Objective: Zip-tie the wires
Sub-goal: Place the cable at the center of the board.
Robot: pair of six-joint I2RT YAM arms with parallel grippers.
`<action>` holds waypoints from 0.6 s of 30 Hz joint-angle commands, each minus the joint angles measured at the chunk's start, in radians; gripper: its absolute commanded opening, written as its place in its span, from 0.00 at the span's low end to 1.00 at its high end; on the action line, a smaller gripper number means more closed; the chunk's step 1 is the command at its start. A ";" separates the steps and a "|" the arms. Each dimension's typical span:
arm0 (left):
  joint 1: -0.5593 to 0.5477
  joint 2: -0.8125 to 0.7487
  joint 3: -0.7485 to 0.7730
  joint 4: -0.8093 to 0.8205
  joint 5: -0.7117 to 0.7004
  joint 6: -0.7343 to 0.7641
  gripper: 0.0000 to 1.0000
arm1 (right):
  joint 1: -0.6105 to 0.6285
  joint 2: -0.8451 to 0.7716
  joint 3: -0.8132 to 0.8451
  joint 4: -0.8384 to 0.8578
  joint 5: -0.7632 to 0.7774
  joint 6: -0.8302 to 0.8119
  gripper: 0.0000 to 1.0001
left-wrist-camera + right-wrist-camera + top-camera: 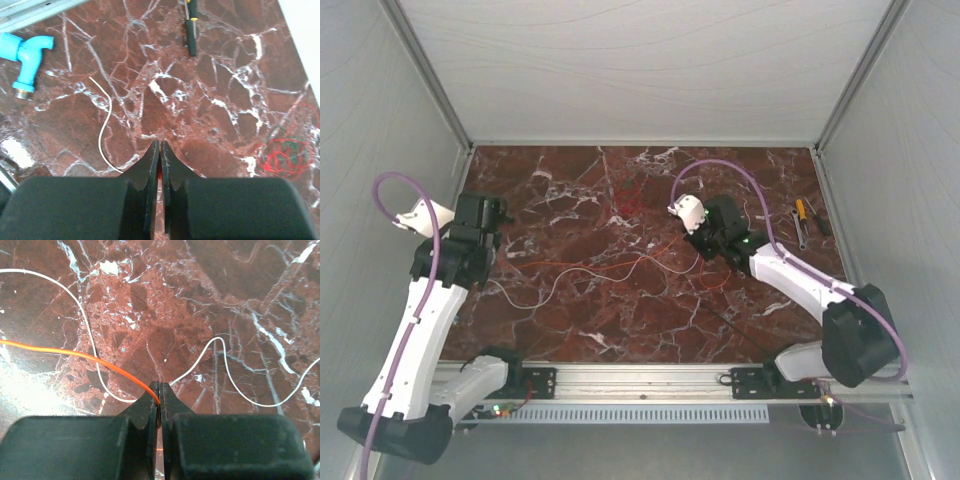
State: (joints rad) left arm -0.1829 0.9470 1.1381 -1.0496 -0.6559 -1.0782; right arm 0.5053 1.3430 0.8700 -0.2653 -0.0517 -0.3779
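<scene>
Thin wires lie across the marble table (pixel 580 320). An orange wire (pixel 610 264) stretches between my two grippers, and a white wire (pixel 560 285) snakes beside it. A red tangle (pixel 628 200) lies farther back and shows in the left wrist view (pixel 285 152). My left gripper (pixel 492 216) is shut, with a sliver of orange wire (pixel 160 172) between its fingers. My right gripper (pixel 700 243) is shut on the orange wire (pixel 90 357) just above the table. White wire loops (pixel 225 365) lie past its tips. A faint thin dark line (pixel 745 330) at the front right may be the zip tie.
A yellow-handled screwdriver (pixel 802 222) lies at the right edge and a dark-handled tool shows in the left wrist view (pixel 191 35). A blue pipe fitting (pixel 27 57) lies at that view's upper left. White walls enclose the table on three sides. An aluminium rail (pixel 650 378) runs along the front.
</scene>
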 commanded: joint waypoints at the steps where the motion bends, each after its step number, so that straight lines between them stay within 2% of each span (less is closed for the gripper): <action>1: 0.031 -0.015 -0.053 0.048 -0.043 0.060 0.00 | 0.016 0.060 0.027 0.019 0.035 -0.006 0.00; 7: 0.061 -0.030 -0.122 0.071 -0.048 0.083 0.00 | 0.021 0.113 0.055 0.010 0.091 0.006 0.06; 13: 0.088 -0.045 -0.185 0.100 -0.042 0.108 0.00 | 0.033 0.114 0.043 0.008 0.093 0.010 0.21; 18: 0.100 -0.086 -0.249 0.210 0.013 0.144 0.00 | 0.047 0.124 0.060 0.009 0.085 0.015 0.22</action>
State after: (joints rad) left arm -0.0925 0.9005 0.9165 -0.9565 -0.6697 -0.9840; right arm 0.5365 1.4586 0.8886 -0.2657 0.0269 -0.3737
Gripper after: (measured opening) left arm 0.003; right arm 0.222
